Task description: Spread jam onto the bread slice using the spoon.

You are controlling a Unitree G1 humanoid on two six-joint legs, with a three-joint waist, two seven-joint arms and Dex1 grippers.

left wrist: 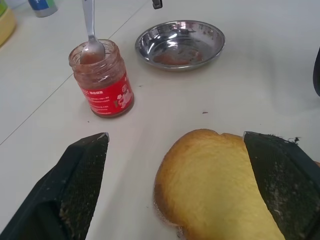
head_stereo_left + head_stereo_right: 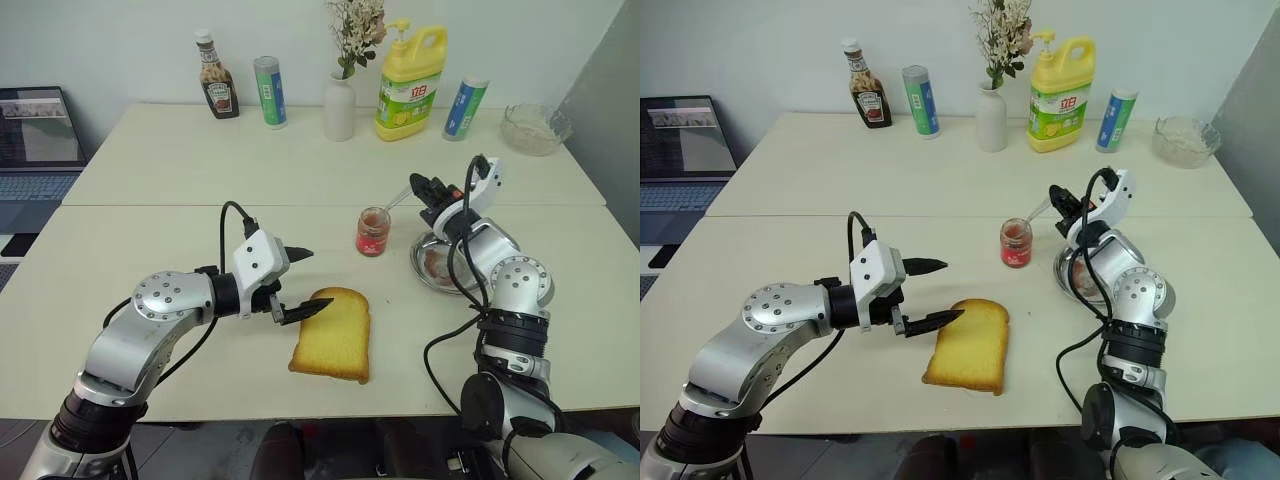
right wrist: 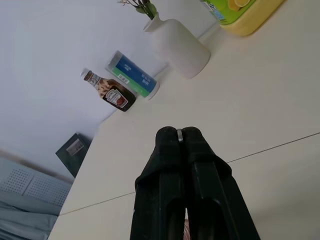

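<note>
Ketchup bottle point(image 2: 216, 90), vase point(image 2: 339, 106), yellow detergent jug point(image 2: 410, 84), steel dish point(image 2: 436, 262).

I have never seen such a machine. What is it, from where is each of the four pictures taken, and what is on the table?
It is a humanoid robot with two arms. Two pictures come from its head, looking down; the other two from a camera on each wrist. The left gripper is open at the bread slice. The right gripper is shut on the spoon, whose bowl dips into the jam. A steel dish lies beside the jar. At the back stand a ketchup bottle, a vase and a yellow jug.
</note>
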